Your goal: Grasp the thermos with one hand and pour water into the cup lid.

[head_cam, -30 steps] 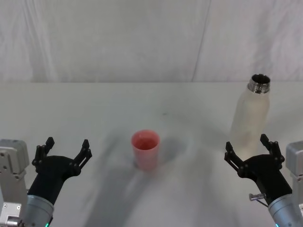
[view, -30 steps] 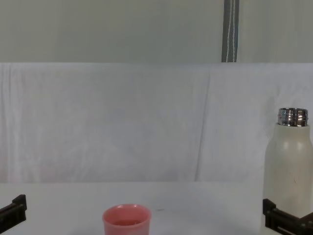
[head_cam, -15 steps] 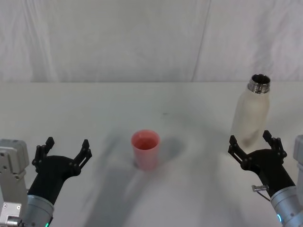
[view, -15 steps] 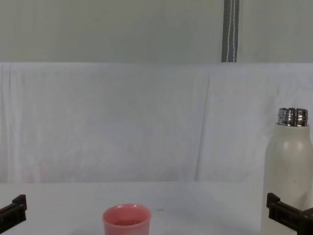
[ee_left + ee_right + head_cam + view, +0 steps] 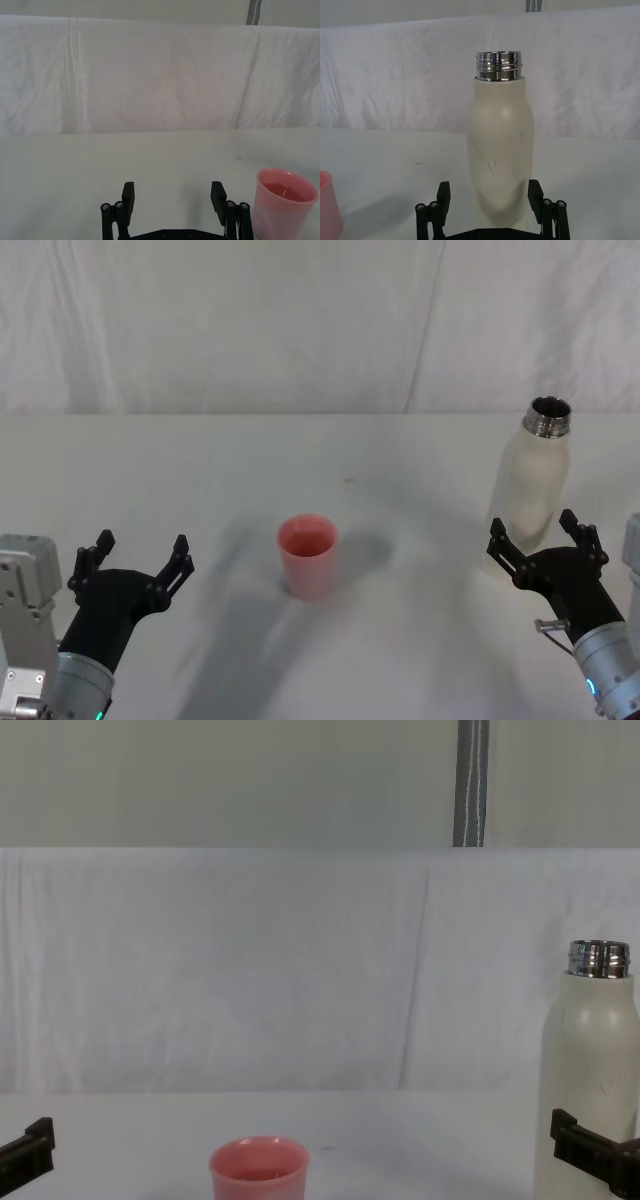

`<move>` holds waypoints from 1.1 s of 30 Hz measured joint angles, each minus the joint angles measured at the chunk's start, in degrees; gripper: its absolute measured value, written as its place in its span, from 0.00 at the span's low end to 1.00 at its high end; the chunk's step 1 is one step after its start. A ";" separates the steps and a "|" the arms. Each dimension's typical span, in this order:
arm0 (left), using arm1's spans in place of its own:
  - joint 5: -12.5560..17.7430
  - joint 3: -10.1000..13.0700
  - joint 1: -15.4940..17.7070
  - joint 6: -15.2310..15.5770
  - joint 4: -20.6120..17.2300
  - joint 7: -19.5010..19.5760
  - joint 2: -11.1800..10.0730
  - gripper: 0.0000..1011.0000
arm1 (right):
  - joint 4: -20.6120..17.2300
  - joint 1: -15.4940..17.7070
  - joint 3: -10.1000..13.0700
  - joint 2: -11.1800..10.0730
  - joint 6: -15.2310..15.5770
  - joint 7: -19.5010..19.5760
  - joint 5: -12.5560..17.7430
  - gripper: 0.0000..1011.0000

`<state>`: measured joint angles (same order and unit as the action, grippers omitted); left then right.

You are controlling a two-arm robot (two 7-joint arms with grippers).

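At table's right, right gripper [image 5: 543, 536] has crept forward, jaws spread just in front of thermos [image 5: 531, 478] body, not yet pinching. Left gripper [image 5: 138, 555] idle, spread. Cup [image 5: 307, 556] waits.

No readable text, labels, brands or nos. anywhere. The thermos [image 5: 500, 150] body is plain cream w/ only small scuffs, and the cup lid [image 5: 307, 555] is plain pink.

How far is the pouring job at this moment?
Nothing is finished yet. The open right gripper is lined up at the upright thermos, not gripping it. Left to do: grasp, lift, and pour into the cup lid. The open left gripper sits idle.
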<state>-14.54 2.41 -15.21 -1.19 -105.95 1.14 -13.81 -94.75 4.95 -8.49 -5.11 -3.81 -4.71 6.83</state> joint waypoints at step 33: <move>0.00 0.00 0.00 0.00 0.00 0.00 0.00 0.99 | 6.77 -6.30 1.09 0.51 0.47 -2.24 -1.10 0.99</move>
<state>-14.54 2.41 -15.21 -1.19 -105.95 1.14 -13.81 -87.98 -1.36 -7.40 -4.61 -3.33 -6.95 5.73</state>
